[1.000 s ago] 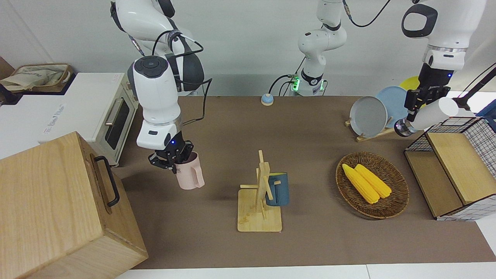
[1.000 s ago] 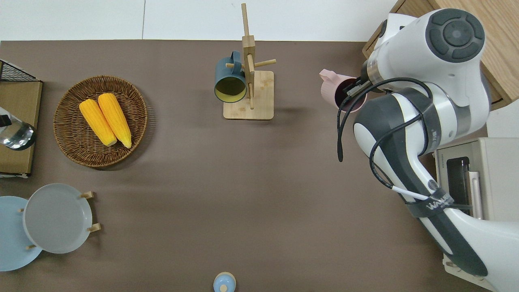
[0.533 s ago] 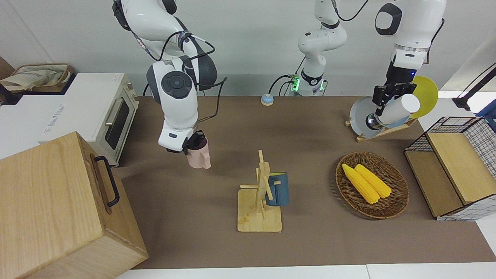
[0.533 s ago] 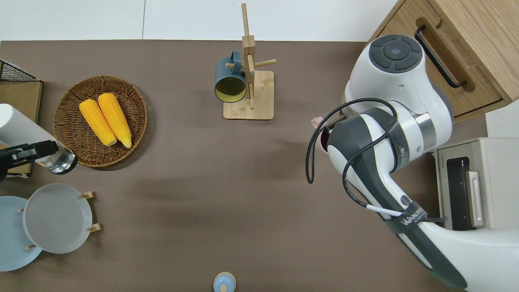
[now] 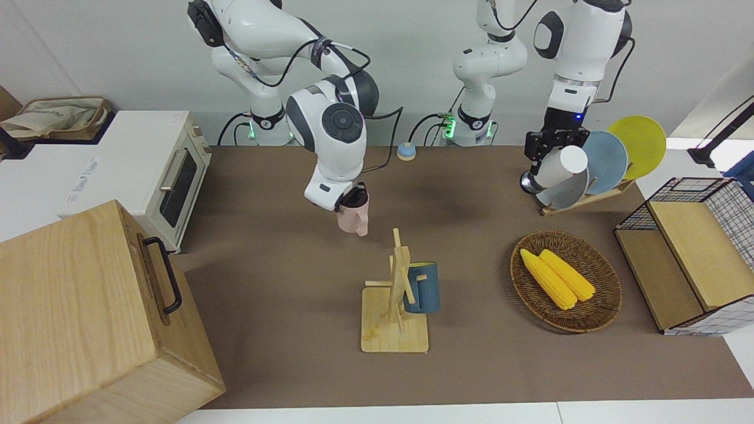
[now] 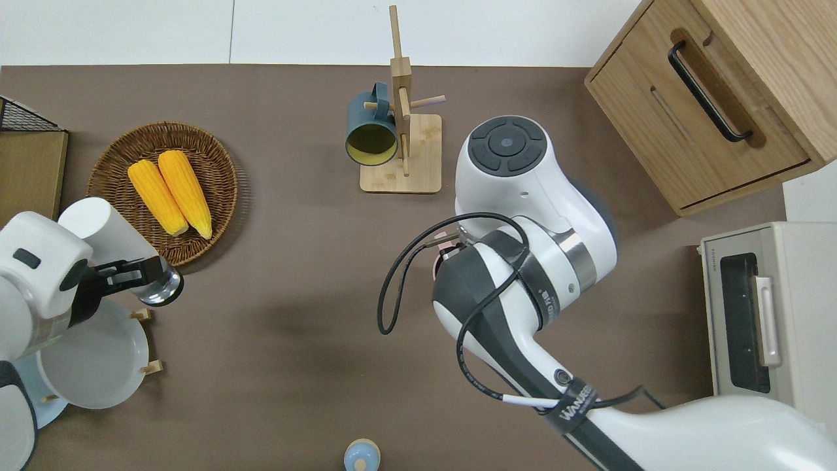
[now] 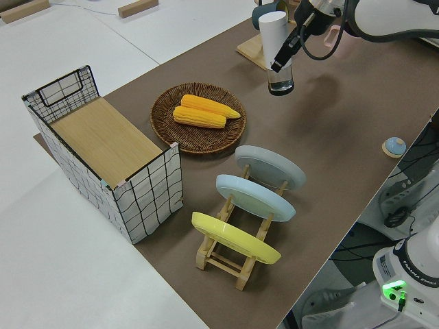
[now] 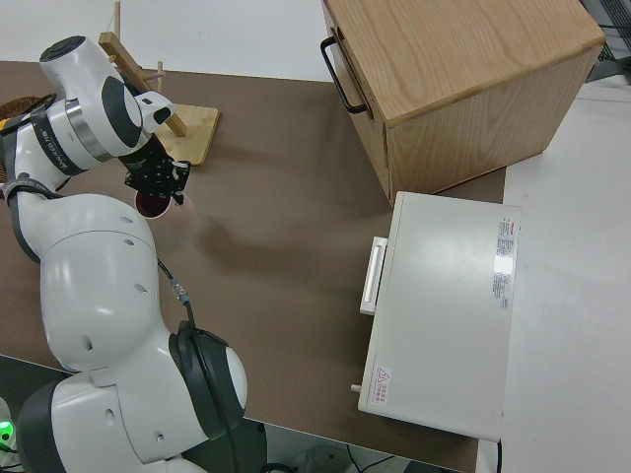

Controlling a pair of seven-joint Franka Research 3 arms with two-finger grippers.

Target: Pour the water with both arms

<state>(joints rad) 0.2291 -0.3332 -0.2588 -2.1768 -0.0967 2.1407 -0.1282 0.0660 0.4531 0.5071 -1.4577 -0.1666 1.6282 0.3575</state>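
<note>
My right gripper (image 5: 350, 201) is shut on the rim of a pink mug (image 5: 354, 219), held upright over the middle of the table, a little nearer to the robots than the mug rack (image 5: 396, 306). In the overhead view the arm hides most of the pink mug (image 6: 447, 244). My left gripper (image 5: 551, 151) is shut on a white bottle with a silver end (image 5: 562, 166), tilted with the silver end lower. In the overhead view the bottle (image 6: 108, 230) hangs between the wicker basket (image 6: 111, 245) and the grey plate (image 6: 98, 363). No water shows.
A blue mug (image 5: 422, 287) hangs on the rack. Two corn cobs (image 5: 556, 275) lie in the basket. A plate rack (image 5: 589, 197), a wire crate (image 5: 689, 247), a wooden cabinet (image 5: 88, 318), a toaster oven (image 5: 147, 171) and a blue bell (image 5: 405, 151) ring the table.
The right arm carried the pink mug from beside the wooden cabinet toward the table's middle. The left arm carried the bottle from over the crate inward, past the basket.
</note>
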